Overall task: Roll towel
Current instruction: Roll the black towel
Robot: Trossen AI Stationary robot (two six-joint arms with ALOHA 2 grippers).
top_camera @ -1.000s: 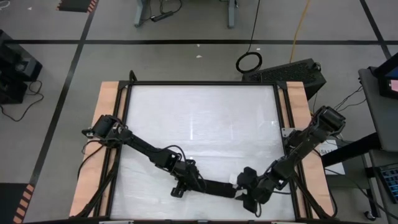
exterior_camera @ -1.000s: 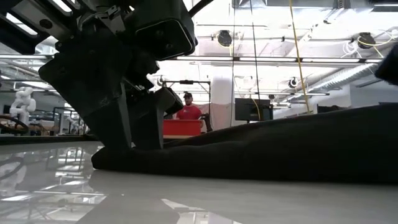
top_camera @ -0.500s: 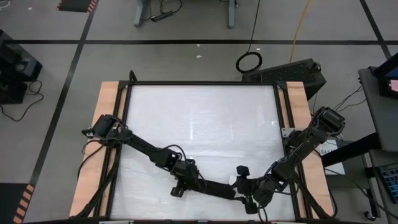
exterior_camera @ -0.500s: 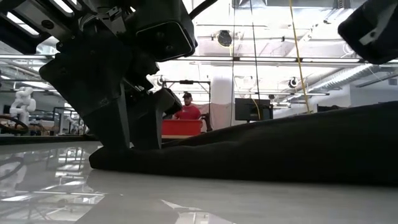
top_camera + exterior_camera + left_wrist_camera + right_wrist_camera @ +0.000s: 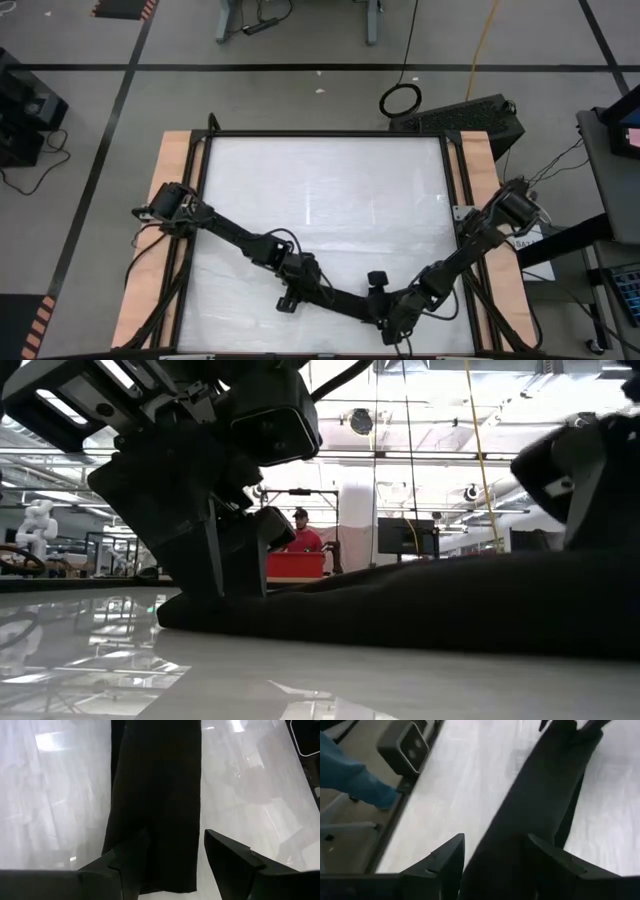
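Note:
The black towel (image 5: pixel 345 303) lies near the table's front edge as a long narrow roll or folded strip. It also shows in the low view (image 5: pixel 420 605). No white tag shows. My left gripper (image 5: pixel 300 292) is open at the towel's left end (image 5: pixel 160 795), fingers down on either side of it (image 5: pixel 215 565). My right gripper (image 5: pixel 384 318) is open over the towel's right part (image 5: pixel 530 795), with the strip running between its fingers (image 5: pixel 585 480). My left gripper comes at the towel's left end (image 5: pixel 165 870) from above. One finger (image 5: pixel 132 852) overlaps the strip's long edge and the other (image 5: pixel 225 855) stands just beside the opposite edge; the end lies flat on the table. My right gripper straddles the strip (image 5: pixel 495 865) from above, fingers across it; I cannot tell whether they touch the cloth.
The white table top (image 5: pixel 320 190) stretches toward the far edge, with wooden rails (image 5: pixel 175 160) on both sides. A black box (image 5: pixel 470 115) stands past the far right corner. A person in red (image 5: pixel 303 538) and a red bin (image 5: pixel 295 563) are in the room behind.
My right gripper has moved toward the table's left edge along the towel and come down over it. The towel stays stretched out on the table.

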